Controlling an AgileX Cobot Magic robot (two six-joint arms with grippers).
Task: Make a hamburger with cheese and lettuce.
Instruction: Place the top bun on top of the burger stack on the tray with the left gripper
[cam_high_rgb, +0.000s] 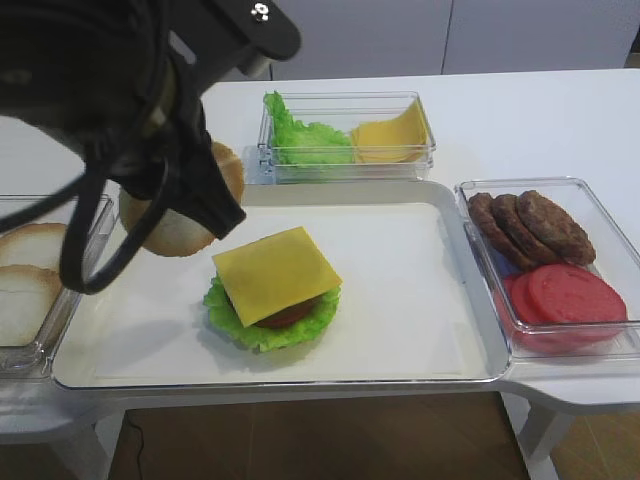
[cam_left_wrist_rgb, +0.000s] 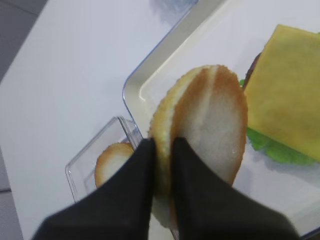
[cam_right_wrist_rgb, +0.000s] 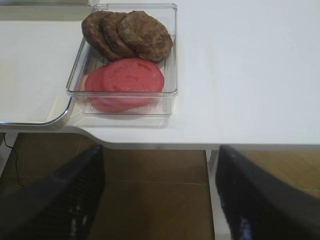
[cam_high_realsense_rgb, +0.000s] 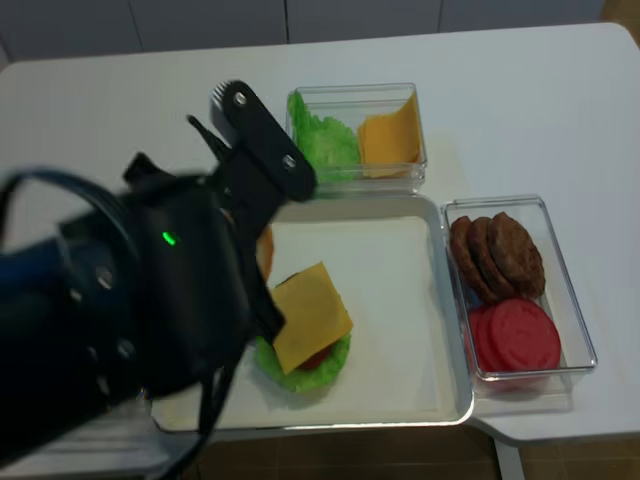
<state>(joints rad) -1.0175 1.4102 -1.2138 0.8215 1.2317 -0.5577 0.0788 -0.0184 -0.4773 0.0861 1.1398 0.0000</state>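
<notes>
The hamburger stack lies on the white tray (cam_high_rgb: 420, 300). It is ruffled lettuce (cam_high_rgb: 260, 328), a reddish filling (cam_high_rgb: 297, 314) and the square cheese (cam_high_rgb: 275, 272) on top, with no bun dome on it. My left gripper (cam_left_wrist_rgb: 163, 150) is shut on the edge of a golden bun half (cam_left_wrist_rgb: 205, 125) and holds it upright above the tray's left rim, left of the stack. In the high view the bun (cam_high_rgb: 175, 230) shows under the black arm. My right gripper (cam_right_wrist_rgb: 160, 190) is open and empty, off the table's front edge near the patty bin.
A clear bin at the back holds a lettuce heap (cam_high_rgb: 305, 135) and bundled cheese slices (cam_high_rgb: 395, 135). A right bin holds patties (cam_high_rgb: 530, 225) and tomato slices (cam_high_rgb: 570, 295). A left bin holds pale bun halves (cam_high_rgb: 30, 245). The left arm hides the table's left back.
</notes>
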